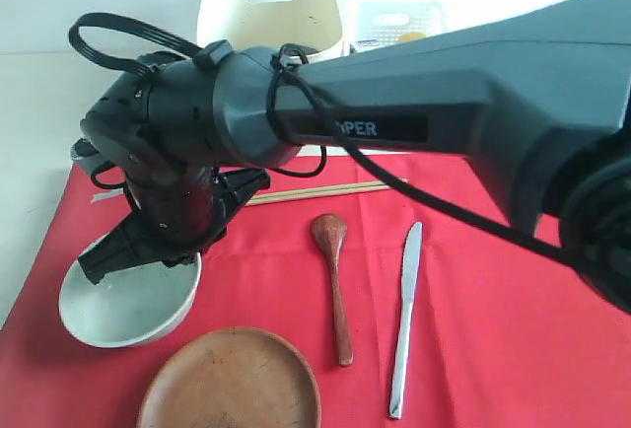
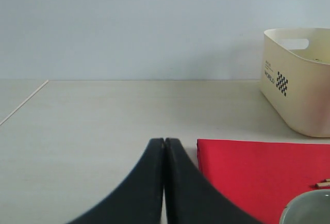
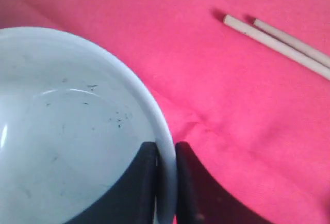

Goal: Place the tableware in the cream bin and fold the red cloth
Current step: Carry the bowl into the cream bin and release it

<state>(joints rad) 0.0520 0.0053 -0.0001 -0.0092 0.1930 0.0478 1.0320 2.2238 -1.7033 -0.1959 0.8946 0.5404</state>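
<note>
While left fingers (image 2: 156, 154) sit pressed together | right fingers (image 3: 148, 164) pinch bowl (image 3: 67, 126) rim | red cloth (image 3: 232, 110) beneath

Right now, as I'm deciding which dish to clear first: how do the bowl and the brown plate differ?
The bowl is pale green-white; the plate is brown. The bowl is deep with raised walls; the plate is shallow and nearly flat. The right gripper pinches the bowl's rim; nothing touches the plate. Both are round, look empty, and sit on the red cloth.
</note>
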